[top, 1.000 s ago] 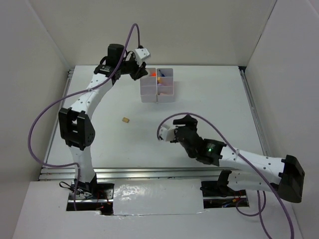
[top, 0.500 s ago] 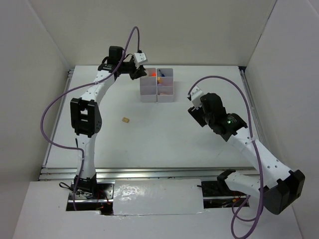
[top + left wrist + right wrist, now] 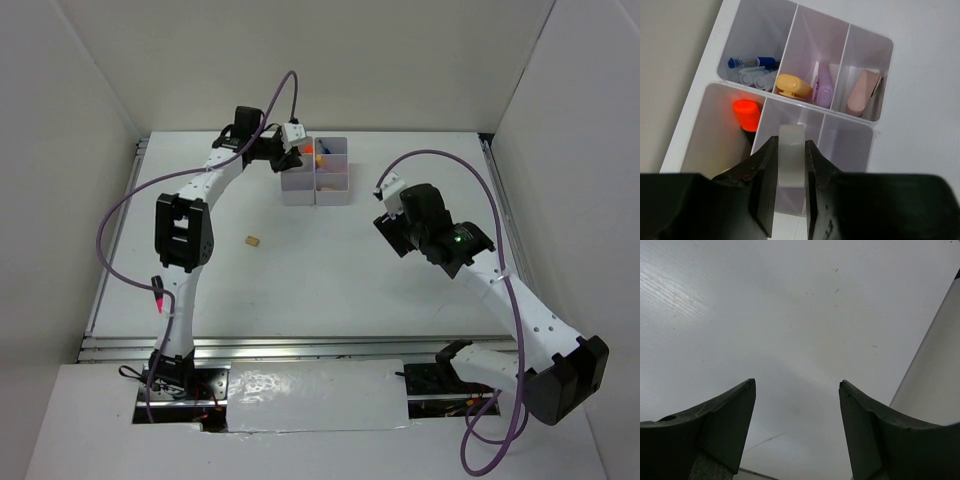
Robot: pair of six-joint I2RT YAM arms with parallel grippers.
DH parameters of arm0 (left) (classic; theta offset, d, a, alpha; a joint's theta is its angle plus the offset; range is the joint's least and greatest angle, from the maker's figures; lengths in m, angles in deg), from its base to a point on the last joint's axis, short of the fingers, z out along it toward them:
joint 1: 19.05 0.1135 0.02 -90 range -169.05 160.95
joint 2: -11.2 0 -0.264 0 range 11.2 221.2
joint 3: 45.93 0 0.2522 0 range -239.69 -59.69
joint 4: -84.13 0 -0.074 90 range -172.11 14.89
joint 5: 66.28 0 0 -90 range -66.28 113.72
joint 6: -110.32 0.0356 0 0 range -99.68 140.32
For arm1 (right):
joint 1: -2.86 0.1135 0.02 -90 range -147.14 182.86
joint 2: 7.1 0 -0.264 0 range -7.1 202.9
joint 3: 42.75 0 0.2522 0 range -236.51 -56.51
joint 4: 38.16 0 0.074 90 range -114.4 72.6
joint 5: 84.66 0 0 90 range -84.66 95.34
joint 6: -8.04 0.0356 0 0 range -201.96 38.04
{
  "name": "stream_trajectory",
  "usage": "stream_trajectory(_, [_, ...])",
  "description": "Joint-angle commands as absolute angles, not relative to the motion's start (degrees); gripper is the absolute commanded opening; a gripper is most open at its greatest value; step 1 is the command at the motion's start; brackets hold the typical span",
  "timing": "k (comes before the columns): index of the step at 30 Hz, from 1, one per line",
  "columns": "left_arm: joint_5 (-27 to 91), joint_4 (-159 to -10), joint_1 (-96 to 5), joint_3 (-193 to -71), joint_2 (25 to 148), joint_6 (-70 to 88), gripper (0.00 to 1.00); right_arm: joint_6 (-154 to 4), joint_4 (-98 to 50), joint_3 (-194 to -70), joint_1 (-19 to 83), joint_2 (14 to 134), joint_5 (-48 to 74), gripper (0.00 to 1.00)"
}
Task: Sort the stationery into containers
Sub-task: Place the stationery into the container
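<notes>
The containers [image 3: 330, 185] are white joined bins at the back of the table. My left gripper [image 3: 299, 153] hovers over their left side, shut on the clear tape ring [image 3: 791, 170], which stands upright between the fingers [image 3: 765, 170] above the middle near bin. The bins [image 3: 860, 47] hold blue pens [image 3: 752, 64], a yellow highlighter [image 3: 790, 85], a pale purple marker [image 3: 824, 90], a pink piece [image 3: 862, 95] and an orange highlighter [image 3: 746, 112]. A tan eraser cube [image 3: 253, 240] lies on the table left of centre. My right gripper [image 3: 387, 232] is open and empty over bare table [image 3: 797, 385].
A small pink-red item [image 3: 158, 297] shows by the left arm's cable near the table's left edge. White walls enclose the table on the left, back and right. The right wall's foot [image 3: 935, 375] shows in the right wrist view.
My right arm has swung from the table's middle to the right and stopped, jaws open. My left gripper has shifted slightly right over the bins, still holding the tape ring.
</notes>
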State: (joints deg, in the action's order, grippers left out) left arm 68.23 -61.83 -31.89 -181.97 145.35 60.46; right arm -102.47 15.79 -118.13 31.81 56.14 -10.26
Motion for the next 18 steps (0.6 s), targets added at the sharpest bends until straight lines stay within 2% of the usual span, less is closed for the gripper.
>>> stream_trajectory(1, [68.29, -63.91, -32.15, -184.15, 146.02, 62.43, 0.2, -101.47, 16.82, -120.85, 31.16, 56.36, -9.78, 0.74])
stream_trajectory(2, [68.2, -64.26, -32.15, -183.8, 145.94, 62.25, 0.31, -101.47, 17.0, -120.76, 31.25, 56.44, -9.78, 0.74])
stream_trajectory(4, [67.67, -65.67, -32.15, -183.27, 144.98, 61.02, 0.45, -101.47, 17.17, -120.76, 31.25, 56.44, -9.6, 0.75])
stream_trajectory(8, [67.58, -68.3, -31.8, -180.73, 140.24, 57.16, 0.56, -101.82, 17.44, -121.11, 31.25, 56.71, -9.87, 0.76])
stream_trajectory(11, [68.54, -70.5, -30.92, -175.56, 133.32, 52.67, 0.74, -102.17, 17.35, -121.81, 31.25, 56.8, -9.87, 0.77])
stream_trajectory(16, [70.47, -62.01, -26.54, -168.77, 122.49, 56.43, 0.73, -102.7, 17.61, -122.69, 30.99, 56.62, -10.13, 0.77])
stream_trajectory(18, [71.1, -48.49, -25.12, -167.71, 119.23, 66.05, 0.71, -103.05, 17.53, -122.69, 30.99, 56.44, -10.13, 0.78])
